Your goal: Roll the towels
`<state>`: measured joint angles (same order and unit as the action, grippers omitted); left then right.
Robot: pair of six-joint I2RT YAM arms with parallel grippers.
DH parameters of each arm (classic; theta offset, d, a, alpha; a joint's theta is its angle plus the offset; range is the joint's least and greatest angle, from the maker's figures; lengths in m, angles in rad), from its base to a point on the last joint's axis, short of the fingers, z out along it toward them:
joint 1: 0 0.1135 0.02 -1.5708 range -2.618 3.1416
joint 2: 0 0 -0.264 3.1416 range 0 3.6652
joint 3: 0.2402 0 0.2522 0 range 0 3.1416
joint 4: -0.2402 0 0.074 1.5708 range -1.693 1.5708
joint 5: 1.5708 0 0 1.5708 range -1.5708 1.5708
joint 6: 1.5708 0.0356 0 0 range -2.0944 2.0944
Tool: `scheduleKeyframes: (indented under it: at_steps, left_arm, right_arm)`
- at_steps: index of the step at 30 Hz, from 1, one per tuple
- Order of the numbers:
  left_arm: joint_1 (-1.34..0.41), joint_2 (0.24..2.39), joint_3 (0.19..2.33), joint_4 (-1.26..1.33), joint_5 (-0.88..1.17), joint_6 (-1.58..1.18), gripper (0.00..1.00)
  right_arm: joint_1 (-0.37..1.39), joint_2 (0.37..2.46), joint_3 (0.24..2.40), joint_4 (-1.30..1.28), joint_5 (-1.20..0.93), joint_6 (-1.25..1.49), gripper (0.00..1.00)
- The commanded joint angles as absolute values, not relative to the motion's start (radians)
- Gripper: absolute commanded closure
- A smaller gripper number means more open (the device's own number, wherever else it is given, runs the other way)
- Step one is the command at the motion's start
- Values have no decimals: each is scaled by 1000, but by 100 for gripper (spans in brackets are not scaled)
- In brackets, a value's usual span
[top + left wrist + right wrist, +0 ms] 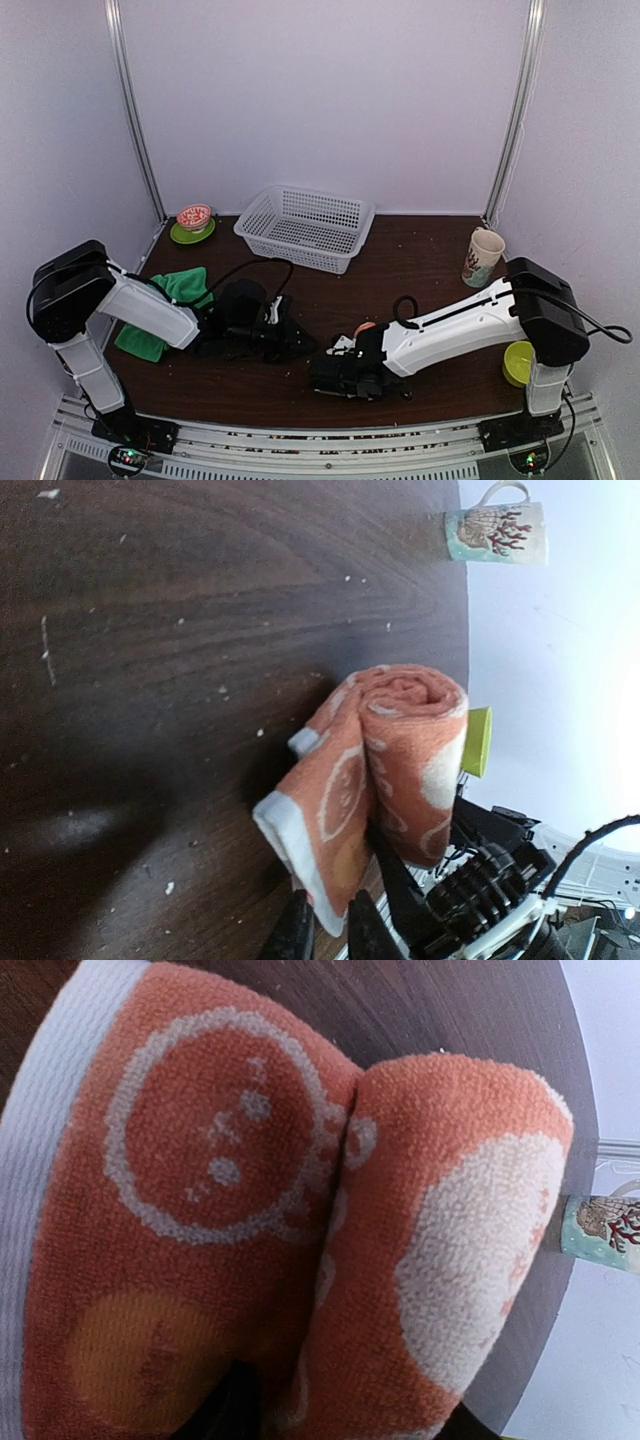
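Observation:
The orange towel point(390, 750) with white cartoon prints is partly rolled on the dark table, one loose flap hanging beside the roll. In the top view only a bit of the orange towel point(365, 328) shows, beside the right arm. My left gripper point(330, 935) is part open at the flap's white-hemmed corner; in the top view my left gripper point(300, 342) is near mid-table. My right gripper point(345, 1415) is opening at the roll, one finger point(400, 880) inside the fold. The orange towel point(300, 1210) fills the right wrist view. The green towel point(160, 315) lies crumpled at the left, under the left arm.
A white mesh basket point(290, 252) stands at the back centre. A green saucer with a red bowl point(193, 222) is at the back left. A printed mug point(484, 256) is at the right, with a yellow-green bowl point(518, 362) near the right arm's base.

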<state>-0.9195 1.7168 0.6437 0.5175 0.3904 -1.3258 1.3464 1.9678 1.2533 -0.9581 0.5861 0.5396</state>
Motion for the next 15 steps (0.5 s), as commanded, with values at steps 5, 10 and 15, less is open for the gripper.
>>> scheduleKeyframes:
  at_steps: [5, 10, 15]
  left_arm:
    - [-899, 1762, 784, 522, 464, -1279, 86]
    - [-894, 1836, 843, 605, 526, -1303, 85]
    - [-890, 1947, 877, 796, 625, -1396, 85]
  right_arm:
    - [1327, 1894, 1175, -783, 483, 465, 44]
    - [1304, 1855, 1123, -735, 473, 460, 42]
    - [1300, 1812, 1081, -686, 474, 452, 37]
